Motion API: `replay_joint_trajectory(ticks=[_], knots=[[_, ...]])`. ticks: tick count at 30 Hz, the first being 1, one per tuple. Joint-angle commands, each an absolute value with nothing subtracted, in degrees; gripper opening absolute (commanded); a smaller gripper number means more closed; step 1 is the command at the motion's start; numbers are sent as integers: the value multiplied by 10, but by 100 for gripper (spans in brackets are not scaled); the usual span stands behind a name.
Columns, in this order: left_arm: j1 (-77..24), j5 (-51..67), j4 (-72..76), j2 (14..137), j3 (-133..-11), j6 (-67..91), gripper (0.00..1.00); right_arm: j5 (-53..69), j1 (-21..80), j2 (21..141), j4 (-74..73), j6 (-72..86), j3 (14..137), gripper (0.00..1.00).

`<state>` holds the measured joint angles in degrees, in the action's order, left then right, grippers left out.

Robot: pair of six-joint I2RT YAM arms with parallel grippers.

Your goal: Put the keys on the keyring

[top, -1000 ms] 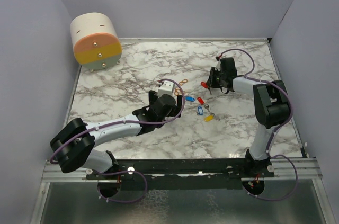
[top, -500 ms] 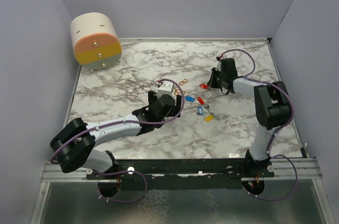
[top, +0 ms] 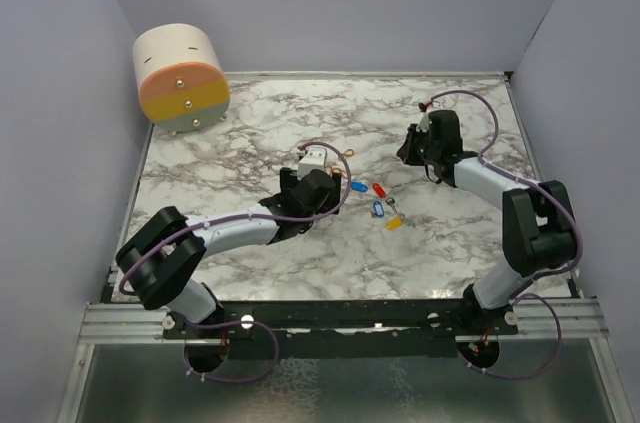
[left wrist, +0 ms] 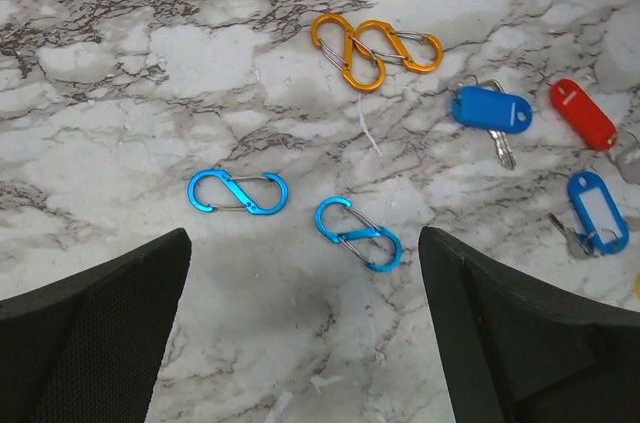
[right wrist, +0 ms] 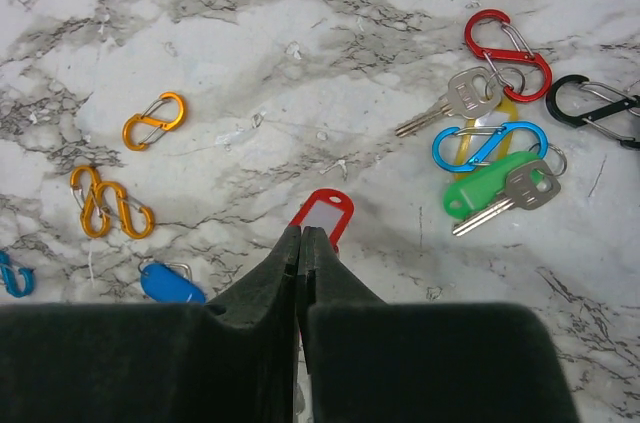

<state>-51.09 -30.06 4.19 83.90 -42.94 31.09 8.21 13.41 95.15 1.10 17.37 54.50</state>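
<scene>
My right gripper (right wrist: 301, 231) is shut on a red-tagged key (right wrist: 324, 211); the tag sticks out past the fingertips above the marble. In the top view this gripper (top: 412, 153) hangs at the right of the table. Below it lie a green-tagged key (right wrist: 488, 194) and a yellow-tagged silver key (right wrist: 450, 103). My left gripper (left wrist: 305, 328) is open over bare marble, just short of two blue clips (left wrist: 238, 192). Blue-tagged (left wrist: 492, 109), red-tagged (left wrist: 583, 113) and blue-framed (left wrist: 598, 211) keys lie to its right. Small metal keyrings show on some of the tags.
Orange clips (left wrist: 378, 43) lie beyond the blue ones. Red (right wrist: 507, 41), blue (right wrist: 488, 145) and black (right wrist: 600, 103) clips lie by the green-tagged key. A yellow-tagged key (top: 394, 223) is mid-table. A round cream and orange box (top: 180, 78) stands at the back left corner.
The right gripper has closed on the red-tagged key and carried it up. The left arm has reached a little farther forward, jaws still wide.
</scene>
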Motion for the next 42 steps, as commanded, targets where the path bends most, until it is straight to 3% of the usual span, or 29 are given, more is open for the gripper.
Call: replay_joint_trajectory(ticks=[1,10,42], knots=[[-491,-288,40,900,-474,332,98,87,148,907,29,172,528,1],[-488,-270,-7,989,-531,371,91,91,163,855,20,168,508,1],[-519,-202,-24,1017,-534,392,90,93,163,819,16,171,499,1]])
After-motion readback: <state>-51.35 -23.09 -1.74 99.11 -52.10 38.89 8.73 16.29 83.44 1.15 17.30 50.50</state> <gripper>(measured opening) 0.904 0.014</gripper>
